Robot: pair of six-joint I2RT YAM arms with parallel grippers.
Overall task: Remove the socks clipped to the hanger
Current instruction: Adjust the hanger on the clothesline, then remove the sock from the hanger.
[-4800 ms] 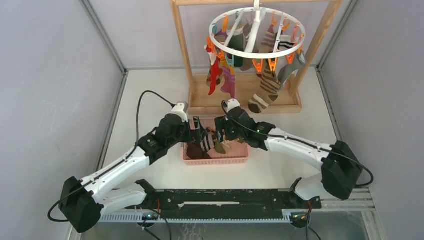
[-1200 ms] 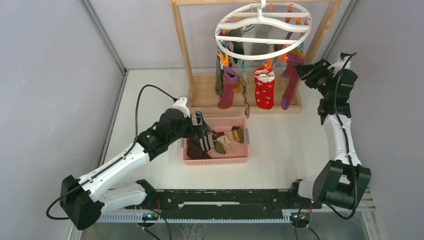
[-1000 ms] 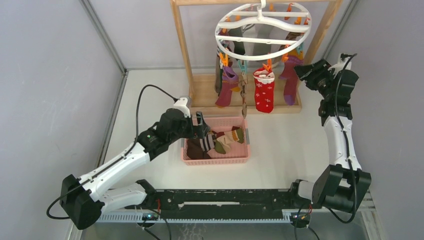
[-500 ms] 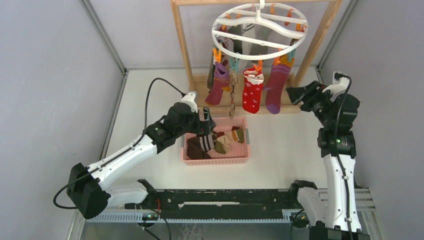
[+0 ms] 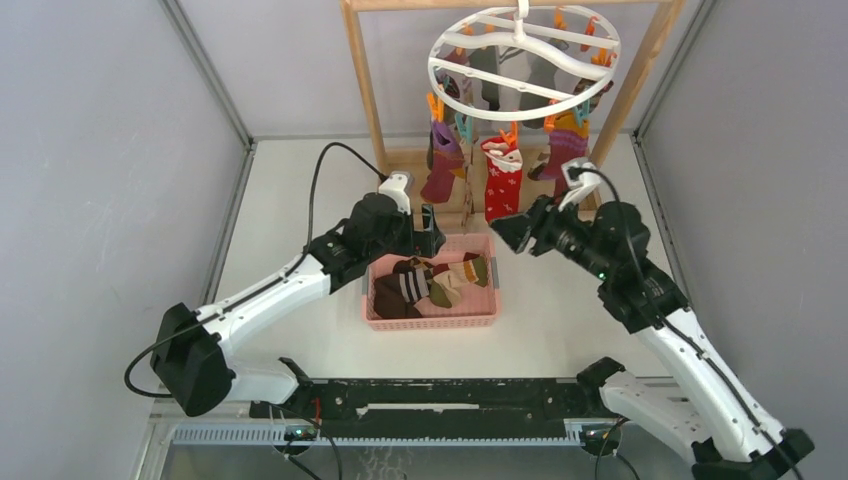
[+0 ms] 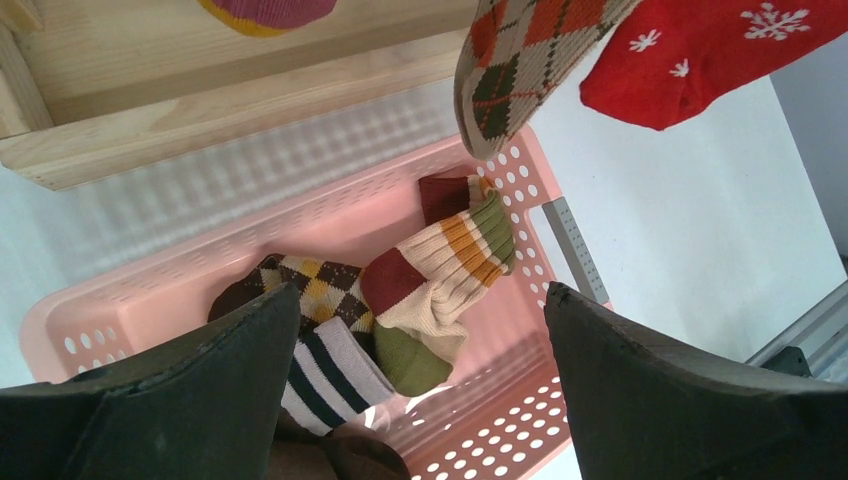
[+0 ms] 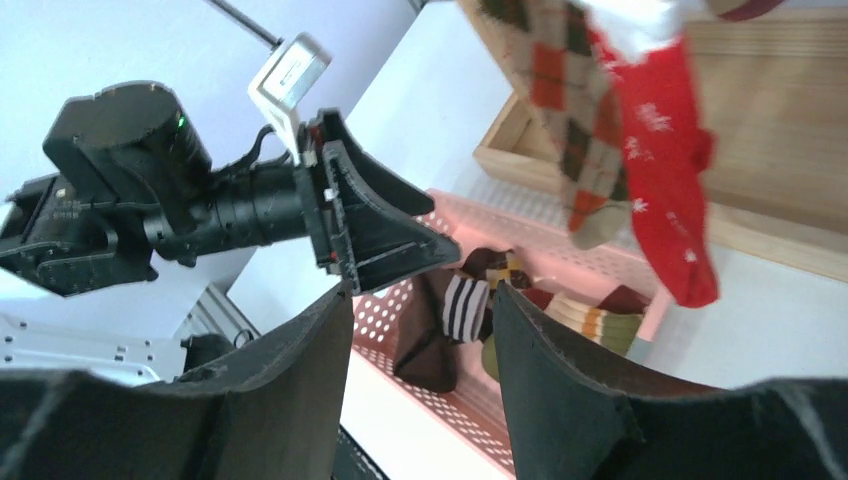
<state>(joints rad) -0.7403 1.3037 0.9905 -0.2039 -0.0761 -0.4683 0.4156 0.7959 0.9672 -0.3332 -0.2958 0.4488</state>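
The white ring hanger hangs from the wooden rack with several socks clipped under it: a maroon one, a red snowflake sock, a purple one and a thin argyle sock. My left gripper is open above the basket's far edge, below the argyle sock and the red sock, holding nothing. My right gripper is open and empty, just below and right of the red sock, facing the left gripper.
A pink perforated basket under both grippers holds loose socks, among them a beige striped one. The wooden rack's post and base board stand just behind it. Grey walls close in left and right.
The right arm rose from down at the basket to beside the hanging socks. The left gripper moved forward toward the rack. The hanger turned, carrying its socks round.
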